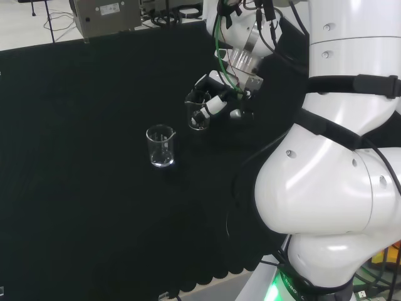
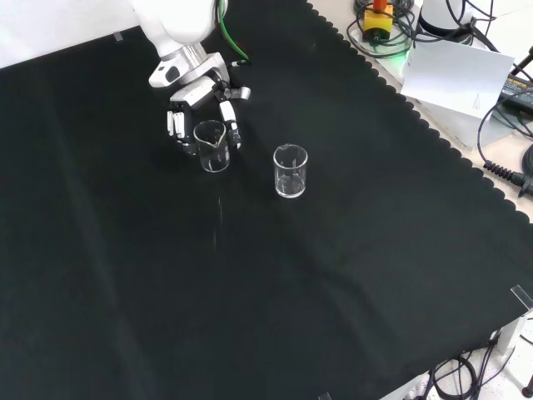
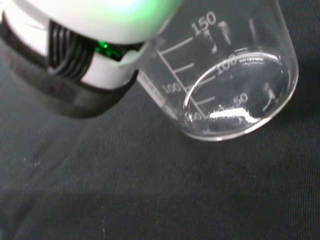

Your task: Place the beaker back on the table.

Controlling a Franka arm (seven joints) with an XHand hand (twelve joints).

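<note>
In the front view the hand (image 2: 200,112) comes down from the top left of the black cloth (image 2: 250,292), its fingers (image 2: 176,125) curled round a clear glass beaker (image 2: 211,146). That beaker stands upright with its base at the cloth or only just above it; the glass is too clear here to tell whether it truly touches. Just to its right in the same view, a little nearer the camera and apart from the hand, a second clear beaker (image 2: 291,171) stands upright on the cloth by itself.

In the head view the second beaker (image 1: 161,146) sits on the left, near the middle of the cloth (image 1: 75,188). To its right and a little farther off is the held beaker (image 1: 198,113), with the hand (image 1: 216,94) wrapped about it from the right, black and white fingers (image 1: 210,106) crossing the glass. Further right stand the arm's big white links (image 1: 326,182).

In the wrist view the held beaker (image 3: 235,85) lies close and large beside a blurred white part of the hand (image 3: 85,55), its printed scale marks facing the camera, dark cloth (image 3: 150,200) beneath.
</note>
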